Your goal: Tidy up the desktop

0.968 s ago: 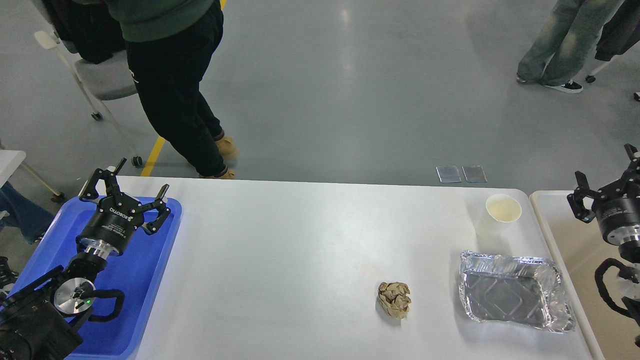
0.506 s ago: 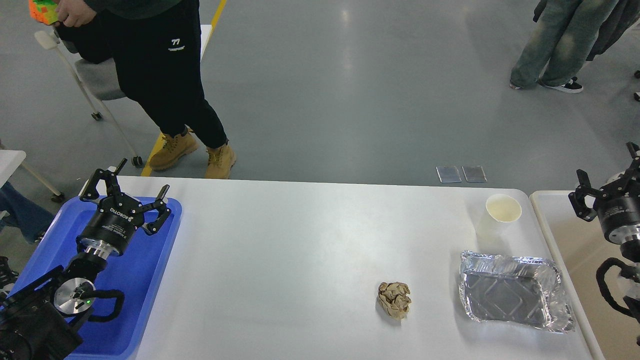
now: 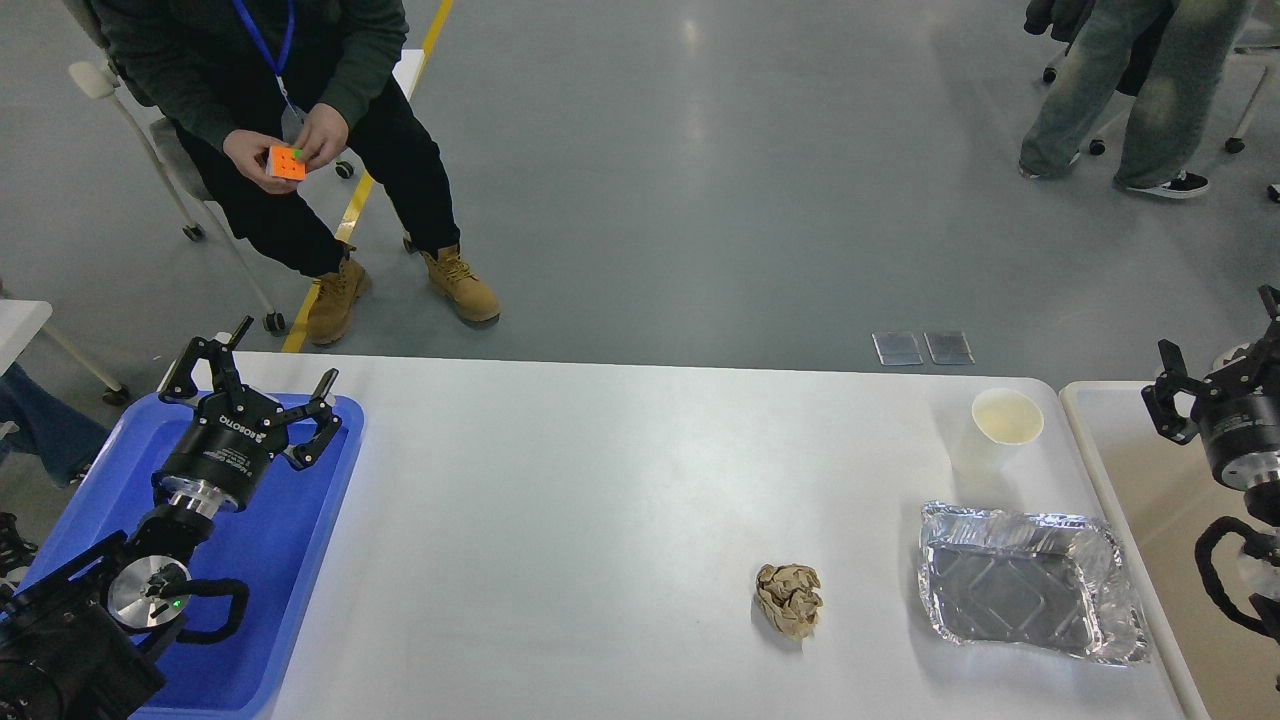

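Note:
The white desktop [image 3: 600, 520] spans the middle of the head view. On it lie a crumpled brown paper ball [image 3: 789, 598] at front centre-right, an empty foil tray [image 3: 1030, 595] at the right, and a white paper cup [image 3: 1000, 428] standing upright behind the foil tray. My left gripper [image 3: 260, 385] is open and empty, held over the blue plastic tray [image 3: 300, 540] at the left end. My right gripper [image 3: 1215, 355] is open and empty, over the beige bin [image 3: 1150, 500] past the desktop's right edge, partly cut off by the frame edge.
A person sits on a wheeled chair [image 3: 150, 160] beyond the far left corner, holding a puzzle cube [image 3: 287, 162]. Another person's legs [image 3: 1110, 90] stand far back right. Grey floor lies behind the desktop.

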